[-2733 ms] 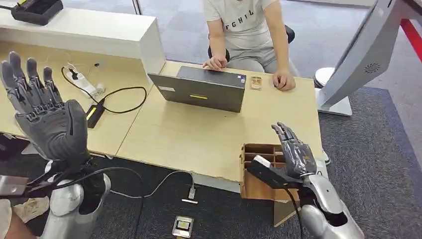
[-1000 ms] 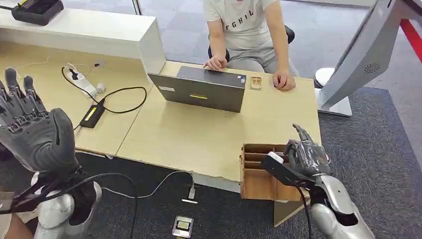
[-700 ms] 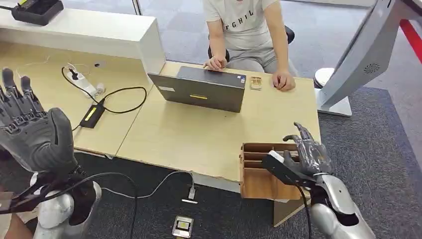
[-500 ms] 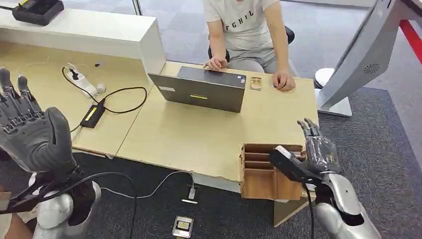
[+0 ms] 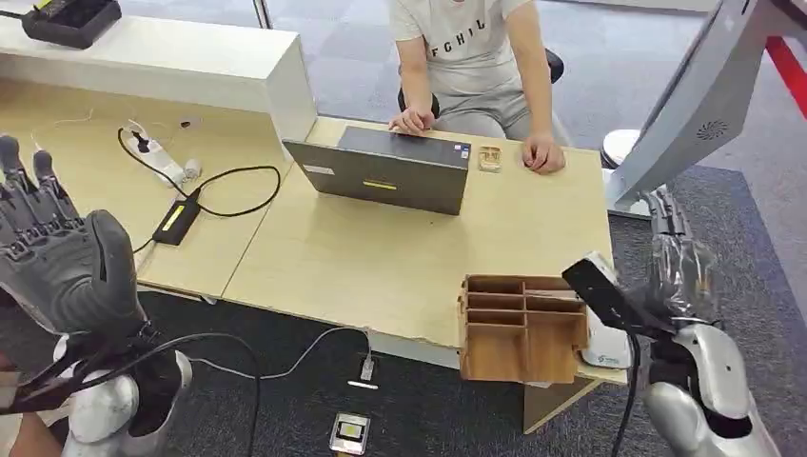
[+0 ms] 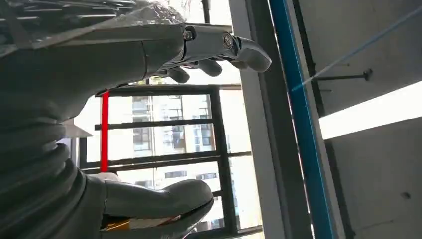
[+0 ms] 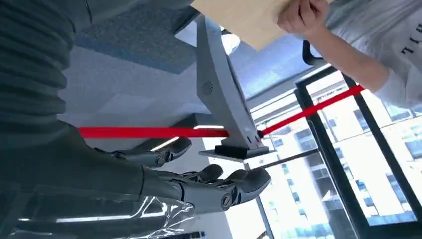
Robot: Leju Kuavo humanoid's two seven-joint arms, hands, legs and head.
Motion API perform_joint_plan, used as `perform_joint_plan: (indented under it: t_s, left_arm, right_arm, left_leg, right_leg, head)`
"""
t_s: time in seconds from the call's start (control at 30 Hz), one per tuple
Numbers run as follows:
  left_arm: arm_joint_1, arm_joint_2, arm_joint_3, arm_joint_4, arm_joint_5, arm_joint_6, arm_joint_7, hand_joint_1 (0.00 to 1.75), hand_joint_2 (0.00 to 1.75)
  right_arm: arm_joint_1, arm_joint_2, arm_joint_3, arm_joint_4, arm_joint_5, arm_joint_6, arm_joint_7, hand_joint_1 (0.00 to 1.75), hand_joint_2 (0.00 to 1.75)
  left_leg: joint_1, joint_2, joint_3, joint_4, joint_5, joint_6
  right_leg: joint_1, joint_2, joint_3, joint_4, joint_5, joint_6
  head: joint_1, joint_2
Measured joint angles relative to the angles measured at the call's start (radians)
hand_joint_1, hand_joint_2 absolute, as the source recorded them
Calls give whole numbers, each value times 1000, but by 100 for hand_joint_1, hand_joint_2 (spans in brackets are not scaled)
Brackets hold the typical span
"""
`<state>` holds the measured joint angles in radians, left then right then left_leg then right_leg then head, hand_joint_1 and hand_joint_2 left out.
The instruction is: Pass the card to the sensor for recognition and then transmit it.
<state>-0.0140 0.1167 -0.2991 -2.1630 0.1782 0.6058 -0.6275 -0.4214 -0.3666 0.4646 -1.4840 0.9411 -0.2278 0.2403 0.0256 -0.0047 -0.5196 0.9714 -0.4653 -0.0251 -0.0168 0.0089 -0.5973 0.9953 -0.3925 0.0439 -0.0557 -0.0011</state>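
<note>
The pale wooden counter (image 5: pixel 381 257) is taking up the middle of the head view, standing on dark carpeted floor (image 5: pixel 742 257). A tall grey stand (image 5: pixel 699 105) is rising off the counter's right edge. A person (image 5: pixel 466 67) is sitting at the far edge with both hands resting on the counter. A grey laptop (image 5: pixel 381 171) is lying open in front of them. A wooden organiser (image 5: pixel 519 328) with open slots is sitting at the near right corner, and a white device (image 5: pixel 604 345) is standing just beside it.

The left robot hand (image 5: pixel 57 257) is hanging raised off the near left edge, fingers spread, released and holding nothing. The right robot hand (image 5: pixel 678 262) is hovering beyond the right edge, fingers straight, also released.

The right wrist view is looking up along those empty fingers (image 7: pixel 234 186) at the stand (image 7: pixel 219 94), a red bar and tall windows. The left wrist view is showing windows and ceiling past the left robot hand (image 6: pixel 99 64).

I cannot tell where the card is.
</note>
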Motion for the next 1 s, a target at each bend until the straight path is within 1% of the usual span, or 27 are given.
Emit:
perform_joint_plan:
  t_s: [0.1, 0.13, 0.2, 0.4, 0.67, 1.0]
  left_arm:
    - [1, 0, 0, 0, 0, -2, 0, 0, 175]
    - [2, 0, 1, 0, 0, -7, 0, 0, 175]
    - [2, 0, 2, 0, 0, -8, 0, 0, 175]
    - [5, 0, 5, -2, -3, -9, 1, 0, 175]
    - [6, 0, 10, -3, -3, -11, 4, 0, 175]
    - [-11, 5, 8, -2, 1, -6, 13, 0, 175]
  right_arm:
    - [15, -5, -18, -33, 0, -4, 0, 0, 175]
    - [42, -11, -39, -90, -10, 26, -4, 0, 175]
    - [59, -13, -41, -112, -29, 65, -10, 0, 175]
    - [112, -16, -41, -151, -87, 131, -21, 0, 175]
    - [161, -11, -21, -179, -106, 164, -40, 0, 175]
    - [170, 12, 34, -184, -114, 183, -59, 0, 175]
  left_leg:
    - [0, 0, 0, 0, 0, 0]
    - [0, 0, 0, 0, 0, 0]
    - [0, 0, 0, 0, 0, 0]
    - [0, 0, 0, 0, 0, 0]
    - [0, 0, -1, 0, 0, 0]
    - [0, 0, 0, 0, 0, 0]
  right_leg:
    - [0, 0, 0, 0, 0, 0]
    - [0, 0, 0, 0, 0, 0]
    - [0, 0, 0, 0, 0, 0]
    - [0, 0, 0, 0, 0, 0]
    - [0, 0, 0, 0, 0, 0]
    - [0, 0, 0, 0, 0, 0]
  head:
    - [0, 0]
    - [0, 0]
    - [0, 0]
    - [0, 0]
    - [0, 0]
    - [0, 0]
